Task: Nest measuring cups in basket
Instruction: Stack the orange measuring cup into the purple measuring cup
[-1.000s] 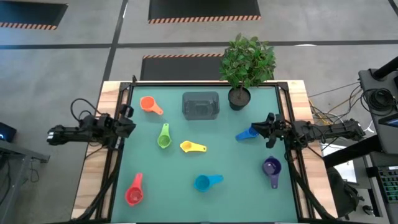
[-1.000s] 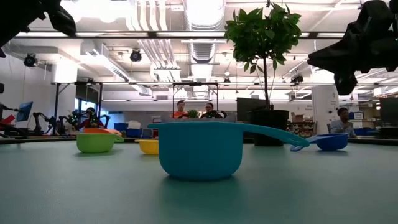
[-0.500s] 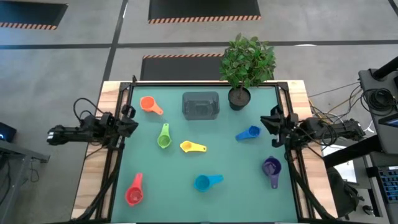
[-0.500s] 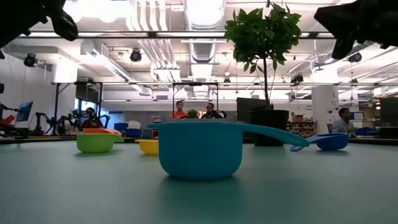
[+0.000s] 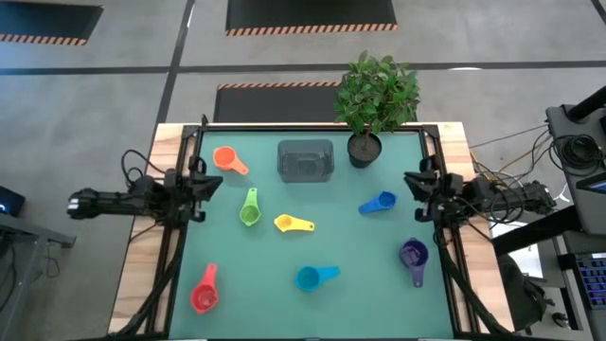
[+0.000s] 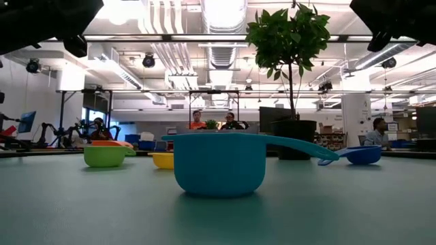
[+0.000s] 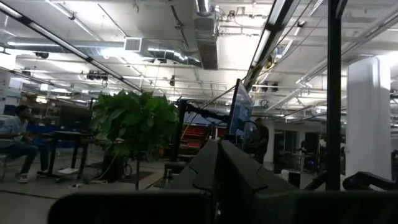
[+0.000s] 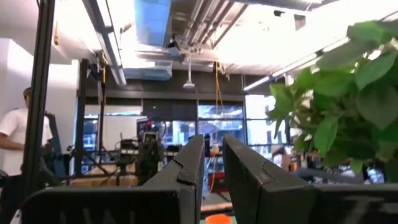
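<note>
Currently the basket (image 5: 305,160) sits near the table's far edge, with nothing visible inside it, just beside the potted plant (image 5: 373,99). Seven measuring cups lie scattered on the green table (image 5: 350,256) around it, all apart from one another: the orange cup (image 5: 225,159) to the basket's left, the green cup (image 5: 249,210) and the yellow cup (image 5: 290,224) nearer the middle, the blue cup (image 5: 379,203) toward the right side, the purple cup (image 5: 414,256) near the right edge, the light blue cup (image 5: 311,277) toward the near edge, and the red cup (image 5: 204,292) at the near left corner. From table height the light blue cup (image 6: 219,163) stands upright and closest, its handle pointing right. At the table's left edge the left gripper (image 5: 206,184) hangs above the surface, its fingers pressed together and holding nothing. At the right edge the right gripper (image 5: 417,195) hangs clear of the cups, its fingers (image 8: 186,167) parted by a narrow gap with nothing between them.
</note>
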